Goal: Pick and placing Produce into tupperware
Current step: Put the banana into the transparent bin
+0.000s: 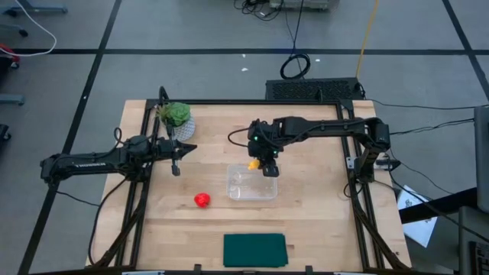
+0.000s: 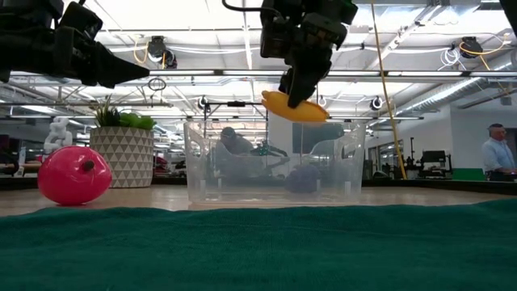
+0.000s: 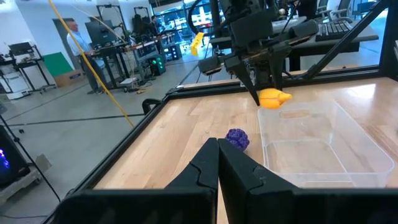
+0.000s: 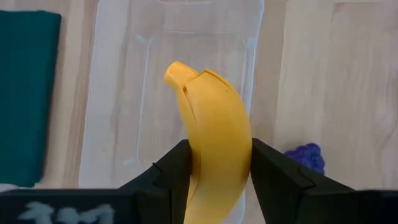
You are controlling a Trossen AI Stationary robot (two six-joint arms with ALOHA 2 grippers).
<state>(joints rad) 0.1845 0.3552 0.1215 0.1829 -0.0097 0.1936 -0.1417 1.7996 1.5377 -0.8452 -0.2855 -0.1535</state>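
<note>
1. My right gripper (image 4: 214,177) pinches the yellow banana (image 4: 211,137) between its two dark fingers (image 4: 171,174). The banana is smooth and curved, with a blunt tip.
2. I hold the banana in the air over the far edge of the tupperware (image 1: 252,183). It does not touch the box.
3. The tupperware is clear plastic. It is a box with rounded corners, and I can see the wood right through it. It looks empty inside.
4. The purple fruit (image 3: 237,139) is small and bumpy. It lies on the table just beside the tupperware, on the side away from the green cloth.
5. The red fruit (image 1: 202,200) is round and shiny. It sits on the table near the tupperware, on my left arm's side.
6. My left gripper (image 3: 217,163) has its fingers pressed together and holds nothing. It hangs above the table near the plant pot (image 2: 121,155).
7. The pot is white with a triangle pattern and green leaves on top.
8. The green cloth (image 1: 255,250) is flat and fuzzy, at the front edge of the wooden table (image 1: 321,221).
9. There are white marks on my right gripper.
</note>
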